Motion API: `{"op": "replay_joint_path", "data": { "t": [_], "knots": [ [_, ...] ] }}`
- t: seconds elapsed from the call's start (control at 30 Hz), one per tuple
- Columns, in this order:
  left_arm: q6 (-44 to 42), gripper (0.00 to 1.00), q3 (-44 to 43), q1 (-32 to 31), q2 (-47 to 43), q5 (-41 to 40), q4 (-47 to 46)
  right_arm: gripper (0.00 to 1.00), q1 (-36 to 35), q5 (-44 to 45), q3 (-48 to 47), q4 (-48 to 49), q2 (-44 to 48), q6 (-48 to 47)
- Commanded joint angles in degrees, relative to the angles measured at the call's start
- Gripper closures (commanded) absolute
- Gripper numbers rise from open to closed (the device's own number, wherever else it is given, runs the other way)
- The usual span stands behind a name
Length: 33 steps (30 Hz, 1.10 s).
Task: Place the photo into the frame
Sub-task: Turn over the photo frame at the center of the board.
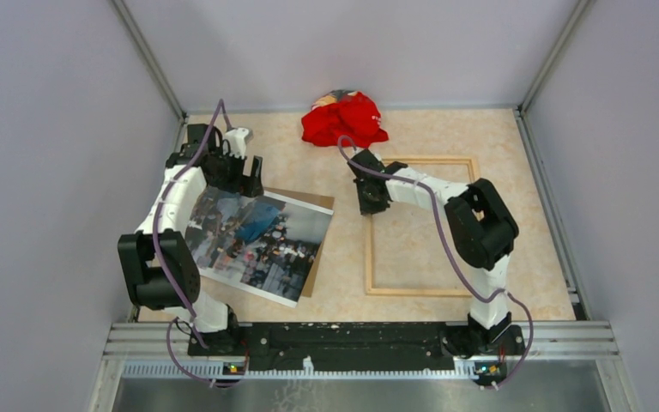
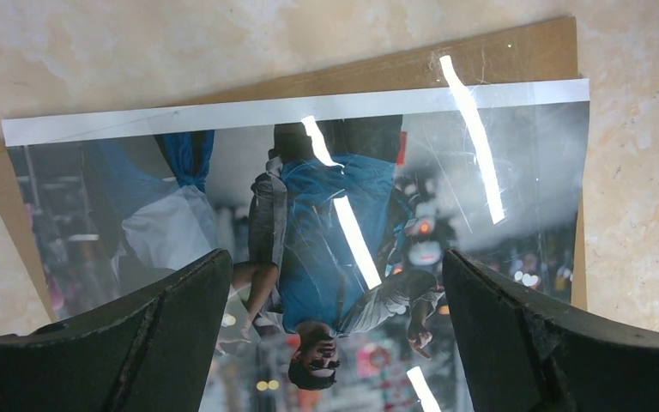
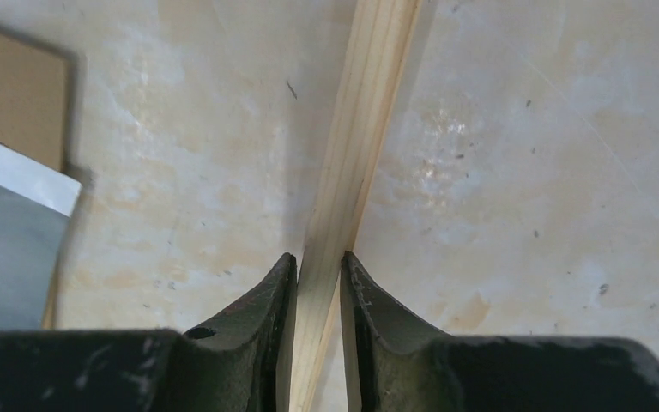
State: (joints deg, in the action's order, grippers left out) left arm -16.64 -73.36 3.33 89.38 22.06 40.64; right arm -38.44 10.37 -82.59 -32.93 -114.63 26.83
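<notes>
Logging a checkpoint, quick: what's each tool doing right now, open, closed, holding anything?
Left tool: open above the photo, holding nothing.
Right tool: closed on a rail of the frame.

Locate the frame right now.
Top view: the frame lies flat on the right half of the table, right of the photo and nearer than the red cloth. The right pincer grips its left rail.

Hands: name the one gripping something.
The right hand, clamped on the left rail of the frame; the left hand is wide open above the photo, holding nothing.
</notes>
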Motion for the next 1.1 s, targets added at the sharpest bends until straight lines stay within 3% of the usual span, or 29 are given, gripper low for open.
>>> {"op": "replay_joint_path", "data": {
  "t": [0.0,0.17,0.43,0.47,0.6,0.73,0.8,0.93,1.07],
  "knots": [
    [0.4,0.02,1.9,0.2,-3.4,1.9,-1.4,0.82,0.4,0.0,5.5,-0.1,4.7,-7.1],
    [0.6,0.02,2.9,0.2,-3.1,1.8,-2.1,0.84,0.6,-0.2,7.6,0.1,6.5,-10.5],
    [-0.2,0.02,2.1,0.2,-1.3,-1.0,-1.7,0.78,2.2,-1.9,1.8,-1.3,4.2,-10.0],
    [-0.9,0.02,1.8,0.2,-0.9,-2.4,-1.4,0.73,2.2,-1.8,1.7,-1.2,4.8,-9.4],
    [-2.8,0.02,-0.6,0.3,0.4,-8.3,0.6,0.34,1.7,-0.4,1.0,-2.4,9.2,-8.8],
    [-5.0,0.02,-4.1,0.6,1.8,-13.3,2.1,0.18,-0.4,5.7,-3.1,-6.4,13.7,-10.3],
    [-5.7,0.02,-5.8,1.4,2.6,-16.1,2.2,0.04,-0.7,5.7,-2.7,-3.4,17.5,-9.6],
    [-4.7,0.02,-7.2,4.4,3.8,-20.9,-0.4,0.01,0.9,-0.5,2.8,6.6,23.0,-5.1],
    [-3.0,0.02,-6.0,8.6,5.9,-25.2,-2.7,0.01,0.9,-12.7,4.2,10.5,19.7,-1.0]
  ]
}}
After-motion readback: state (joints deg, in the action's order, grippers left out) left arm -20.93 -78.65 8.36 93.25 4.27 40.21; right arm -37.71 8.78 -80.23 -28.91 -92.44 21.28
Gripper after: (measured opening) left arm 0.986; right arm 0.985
